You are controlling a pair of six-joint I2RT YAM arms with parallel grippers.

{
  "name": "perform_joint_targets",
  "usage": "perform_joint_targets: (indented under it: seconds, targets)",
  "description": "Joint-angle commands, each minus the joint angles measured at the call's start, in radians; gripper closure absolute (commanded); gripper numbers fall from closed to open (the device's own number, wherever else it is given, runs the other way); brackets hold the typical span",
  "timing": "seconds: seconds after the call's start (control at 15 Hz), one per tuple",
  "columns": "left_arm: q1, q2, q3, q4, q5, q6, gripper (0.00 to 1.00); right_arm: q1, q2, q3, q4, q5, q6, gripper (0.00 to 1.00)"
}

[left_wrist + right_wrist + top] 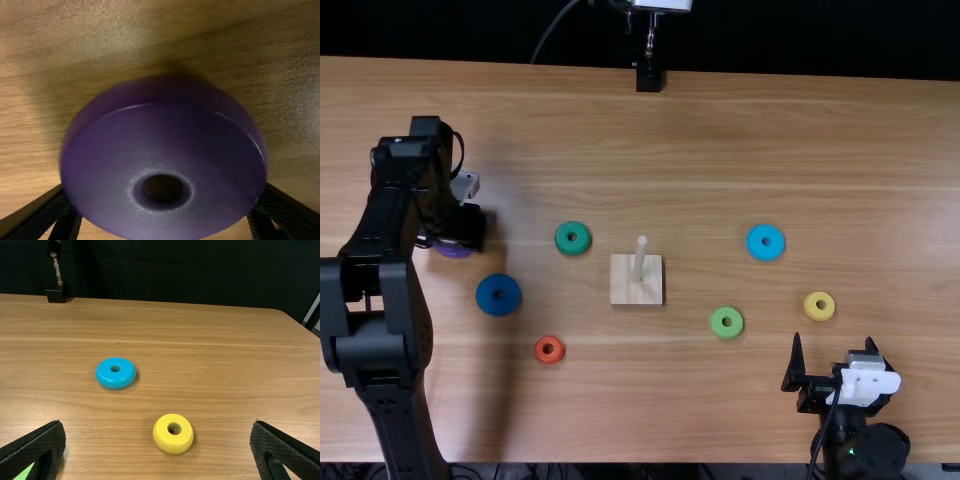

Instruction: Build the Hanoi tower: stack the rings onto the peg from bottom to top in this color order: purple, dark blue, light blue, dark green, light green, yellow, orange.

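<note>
Stack not begun: the upright wooden peg (640, 258) is bare. The left end effector (164, 187) clasps the thick purple ring (165, 125), well left of the peg. Six smaller rings lie loose around it, outstanding, dark blue ring (485, 294) next. Right end effector (834, 340): spread wide, empty.

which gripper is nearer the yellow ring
Right. The right gripper is just on the near side of the yellow ring; the left gripper is far off to its left, at the purple ring, beyond the peg.
</note>
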Motion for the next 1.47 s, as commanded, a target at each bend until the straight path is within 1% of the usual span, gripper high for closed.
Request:
perform_joint_targets:
  seconds: [0.0,0.13,0.53,0.67,0.93,1.0,1.07,1.13,1.2,1.27,1.33,1.4]
  targets:
    - [0.008,0.037,0.000,0.008,-0.017,0.005,1.00,0.000,-0.012,-0.071,-0.071,-0.002,0.001,0.00]
    - [0.008,0.028,0.005,-0.001,-0.017,0.007,1.00,0.000,-0.012,-0.071,-0.071,0.000,0.001,0.00]
    - [0.007,-0.140,0.011,-0.009,-0.019,0.005,1.00,0.000,-0.012,-0.071,-0.071,-0.002,0.001,0.00]
    - [0.007,-0.181,0.011,-0.009,-0.017,-0.006,1.00,-0.001,-0.012,-0.071,-0.071,0.000,0.001,0.00]
    - [-0.006,-0.262,0.008,-0.009,-0.015,-0.008,1.00,0.000,-0.012,-0.071,-0.071,-0.002,0.001,0.00]
    - [-0.010,-0.282,0.010,-0.009,0.001,-0.008,1.00,0.000,-0.012,-0.071,-0.071,0.000,0.001,0.00]
    - [-0.021,-0.308,0.007,-0.009,0.064,-0.008,1.00,0.000,-0.012,-0.071,-0.071,-0.002,0.001,0.00]
    - [-0.022,-0.334,0.005,-0.012,0.141,-0.009,1.00,0.000,-0.012,-0.071,-0.071,0.000,0.001,0.00]
    - [-0.024,-0.365,0.005,-0.032,0.208,-0.011,1.00,0.000,-0.012,-0.071,-0.071,-0.002,0.001,0.00]
    - [-0.024,-0.388,0.008,-0.060,0.237,-0.011,1.00,0.000,-0.012,-0.071,-0.071,0.000,0.001,0.00]
    - [-0.024,-0.407,0.013,-0.084,0.246,-0.013,1.00,0.000,-0.012,-0.071,-0.071,-0.002,0.001,0.00]
    - [-0.026,-0.428,0.014,-0.113,0.246,-0.015,1.00,0.000,-0.012,-0.071,-0.071,0.000,0.001,0.00]
